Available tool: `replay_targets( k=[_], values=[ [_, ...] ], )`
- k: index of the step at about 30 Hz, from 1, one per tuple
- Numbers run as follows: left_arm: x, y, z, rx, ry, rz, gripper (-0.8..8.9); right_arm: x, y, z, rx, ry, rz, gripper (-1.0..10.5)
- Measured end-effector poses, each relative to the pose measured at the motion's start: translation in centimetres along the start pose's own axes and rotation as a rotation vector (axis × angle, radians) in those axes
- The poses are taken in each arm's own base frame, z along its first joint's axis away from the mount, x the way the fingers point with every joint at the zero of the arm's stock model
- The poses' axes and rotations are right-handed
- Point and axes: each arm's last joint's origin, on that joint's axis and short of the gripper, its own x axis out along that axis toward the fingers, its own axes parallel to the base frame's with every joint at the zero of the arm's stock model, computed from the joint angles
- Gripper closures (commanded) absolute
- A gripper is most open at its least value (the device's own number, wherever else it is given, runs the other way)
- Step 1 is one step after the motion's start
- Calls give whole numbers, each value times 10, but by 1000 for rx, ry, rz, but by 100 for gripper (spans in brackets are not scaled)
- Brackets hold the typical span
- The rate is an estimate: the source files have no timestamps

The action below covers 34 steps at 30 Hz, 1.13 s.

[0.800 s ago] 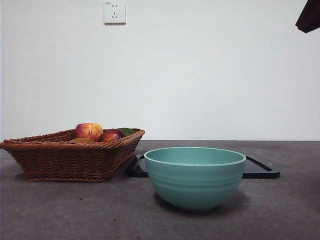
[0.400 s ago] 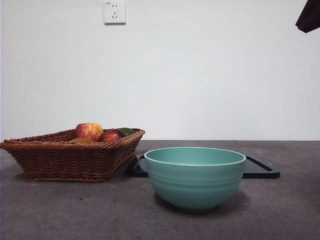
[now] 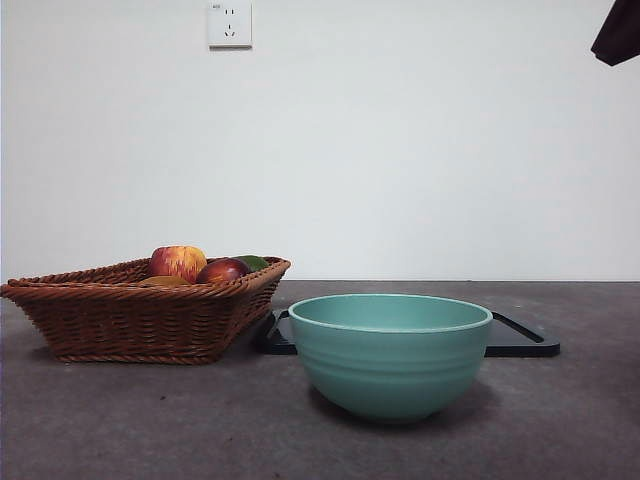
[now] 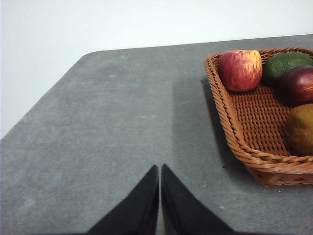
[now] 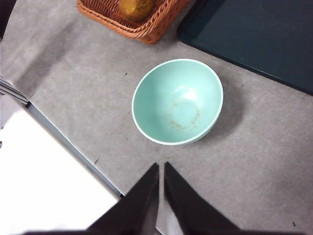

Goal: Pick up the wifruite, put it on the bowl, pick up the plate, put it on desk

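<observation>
At the left, a wicker basket (image 3: 140,310) is being shown on the desk (image 3: 120,420), and the wifruite (image 4: 299,128) is lying inside it at the near corner, beside a dark red fruit (image 4: 298,84), a streaked apple (image 4: 240,69) and a green fruit (image 4: 284,63). The left gripper (image 4: 160,169) is being held above bare desk beside the basket, its jaws pressed together and holding nothing.

The first pick is judged not yet begun. For a clean grasp (the fruit sits close to the woven rim), the jaws are best opened wide and brought down from above, clear of the rim and the red fruit.

In the middle, the teal bowl (image 3: 390,352) is standing empty, with a dark tray (image 5: 259,36) behind it. The right gripper (image 5: 161,166) is hanging high to the right of the bowl, likewise closed and empty.

The tabletop is matte grey and mottled; a plain white wall with a socket (image 3: 229,24) is seen behind.
</observation>
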Motion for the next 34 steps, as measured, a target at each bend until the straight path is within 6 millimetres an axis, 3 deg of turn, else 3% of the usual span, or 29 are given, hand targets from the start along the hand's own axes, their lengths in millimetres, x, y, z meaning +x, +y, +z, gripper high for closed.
replay_targets(
  k=[17,20,25,29,34],
  values=[
    [0,0,0,0,0,0,806,-4,0,-1,-6,-22,-3,941],
    [0,0,0,-3,0,0,806,-14,-3,-1,-37,-92,-33,941],
    [0,0,0,-7,0,0,806,-31,-17,2,-74,-365,-182,941],
    [0,0,0,-8,0,0,806,-29,-42,-18,-102,-581,-363,941],
    [0,0,0,-8,0,0,806,-8,-71,-58,-99,-753,-580,941]
  ],
)
